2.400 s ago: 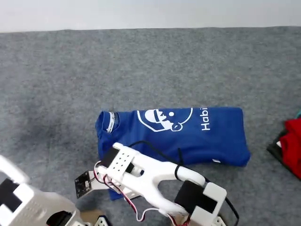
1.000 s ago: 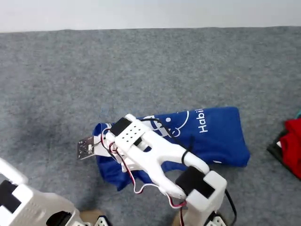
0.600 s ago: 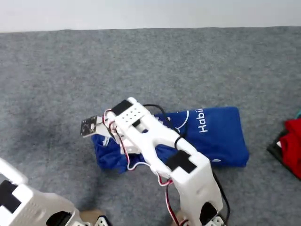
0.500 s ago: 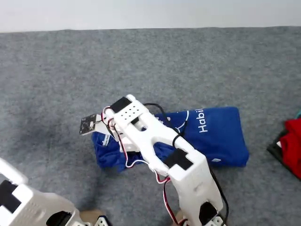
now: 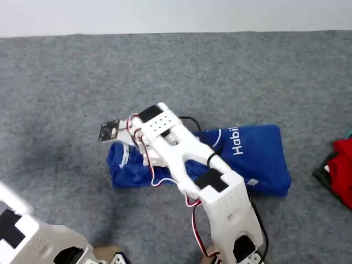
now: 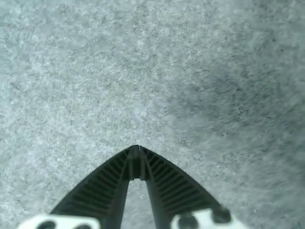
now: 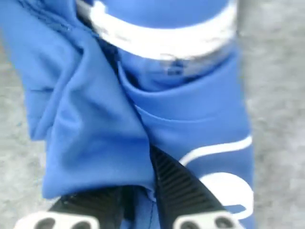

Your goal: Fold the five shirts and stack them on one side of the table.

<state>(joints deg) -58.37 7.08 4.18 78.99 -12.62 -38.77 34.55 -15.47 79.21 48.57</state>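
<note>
**Spotter:** What is on the left?

**Operator:** On my high camera feed, the left arm (image 5: 25, 239) is a white body at the near left corner of the grey felt table (image 5: 66, 82). Its wrist camera looks down on grey felt. The left gripper (image 6: 137, 160) has its 2 black ribbed fingers pressed tip to tip, with nothing between them. It is well apart from the shirt.

**Spotter:** And the middle?

**Operator:** The right arm (image 5: 187, 159), white with red and black wires, rises from the near edge and slants up and left. It ends over the left end of the blue shirt (image 5: 253, 159). The shirt lies across the middle of the table as 1 long folded band with white print on top. Its right part is flat and smooth. Its left end, where the collar (image 5: 125, 157) is, looks bunched and rumpled. On the right wrist feed, the right gripper (image 7: 140, 183) is clamped on a raised fold of the blue cloth, near the white neck band (image 7: 157, 40). Creases run from the pinch toward the collar.

**Spotter:** Anything further right?

**Operator:** A red garment (image 5: 342, 173) sits at the right edge of the table, cut off by the frame. It is apart from the blue shirt, with grey felt between them.
</note>
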